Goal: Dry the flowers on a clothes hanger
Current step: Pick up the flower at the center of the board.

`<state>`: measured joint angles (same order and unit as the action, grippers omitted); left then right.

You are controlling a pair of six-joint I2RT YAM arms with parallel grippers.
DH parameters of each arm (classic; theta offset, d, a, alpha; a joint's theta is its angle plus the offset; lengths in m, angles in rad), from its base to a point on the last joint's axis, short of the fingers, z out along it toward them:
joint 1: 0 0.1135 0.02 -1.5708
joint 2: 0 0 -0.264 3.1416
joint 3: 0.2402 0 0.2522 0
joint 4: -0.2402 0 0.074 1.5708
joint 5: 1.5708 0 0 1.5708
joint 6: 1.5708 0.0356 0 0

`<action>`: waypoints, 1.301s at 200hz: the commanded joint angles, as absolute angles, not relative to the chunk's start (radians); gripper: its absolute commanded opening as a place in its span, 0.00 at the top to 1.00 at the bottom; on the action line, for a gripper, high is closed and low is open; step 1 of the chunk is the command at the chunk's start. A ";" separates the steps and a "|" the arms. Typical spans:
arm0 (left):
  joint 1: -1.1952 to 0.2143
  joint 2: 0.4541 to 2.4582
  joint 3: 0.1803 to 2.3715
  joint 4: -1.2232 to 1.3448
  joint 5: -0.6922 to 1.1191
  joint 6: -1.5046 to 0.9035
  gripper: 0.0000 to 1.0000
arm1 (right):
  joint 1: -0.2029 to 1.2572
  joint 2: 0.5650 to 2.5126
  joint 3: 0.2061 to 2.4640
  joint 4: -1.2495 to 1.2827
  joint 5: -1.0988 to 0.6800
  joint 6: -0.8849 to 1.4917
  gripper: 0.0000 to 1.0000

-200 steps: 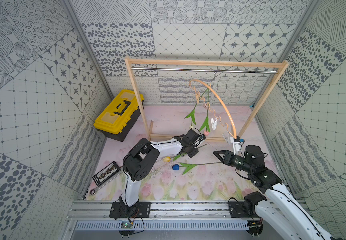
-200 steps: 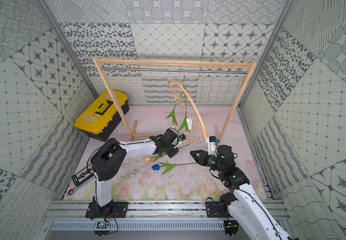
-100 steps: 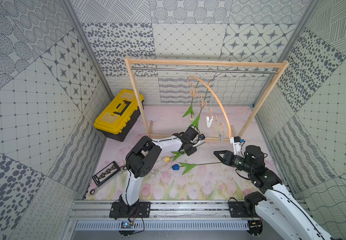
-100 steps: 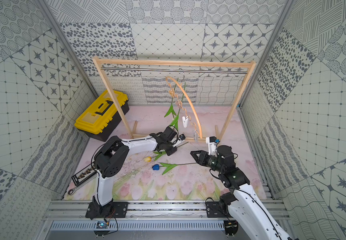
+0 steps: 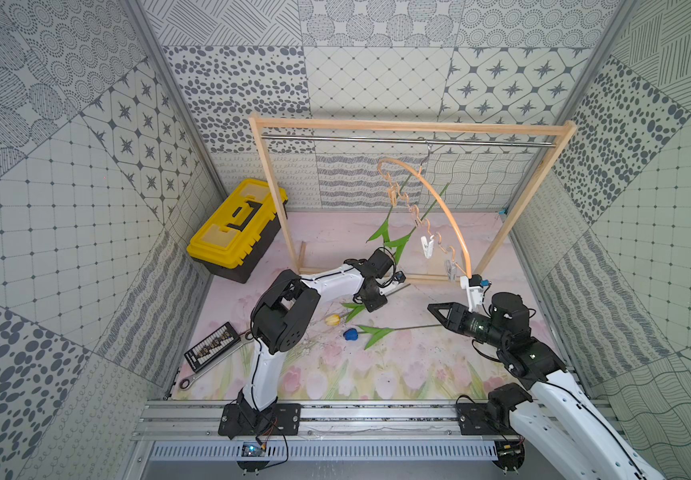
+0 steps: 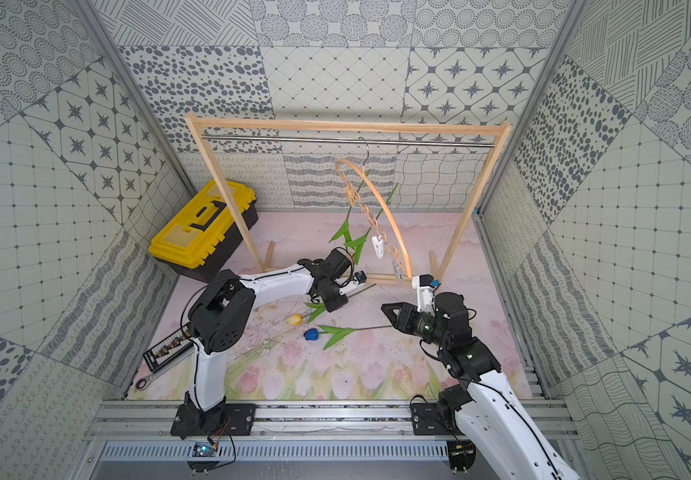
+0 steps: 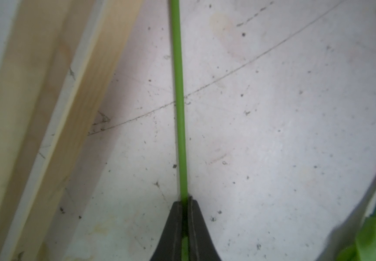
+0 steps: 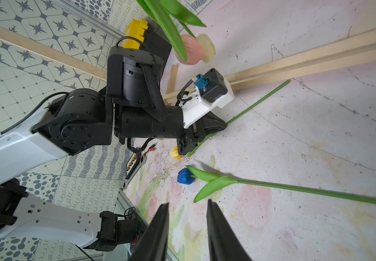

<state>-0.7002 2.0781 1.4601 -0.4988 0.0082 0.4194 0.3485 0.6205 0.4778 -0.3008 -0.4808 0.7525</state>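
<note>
The tan clothes hanger [image 5: 445, 208] [image 6: 385, 208] hangs by its hook from the metal rod. Two flowers are pinned to it, their green leaves [image 5: 382, 230] below it and their pink and cream heads [image 8: 191, 49] pointing down. A yellow tulip [image 5: 332, 319] and a blue tulip [image 5: 350, 334] lie on the mat. My left gripper [image 7: 184, 201] [image 5: 375, 305] is down at the mat, shut on the yellow tulip's green stem [image 7: 179, 90]. My right gripper [image 8: 186, 203] [image 5: 433, 308] stands open and holds nothing, well above the mat.
The light-wood frame [image 5: 410, 126] spans the back, and its base bar [image 7: 47, 113] lies close beside my left gripper. A yellow toolbox [image 5: 236, 228] stands at the back left. A black bit set [image 5: 212, 347] and a wrench [image 5: 188, 380] lie at the front left.
My left gripper has moved a little to the left at the mat and shut on the yellow tulip's stem. The hanger has swung slightly. The right arm has barely moved.
</note>
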 commanded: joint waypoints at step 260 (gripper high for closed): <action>-0.765 1.546 0.836 0.663 0.587 -0.936 1.00 | 0.630 0.697 0.370 0.102 -0.245 0.920 0.58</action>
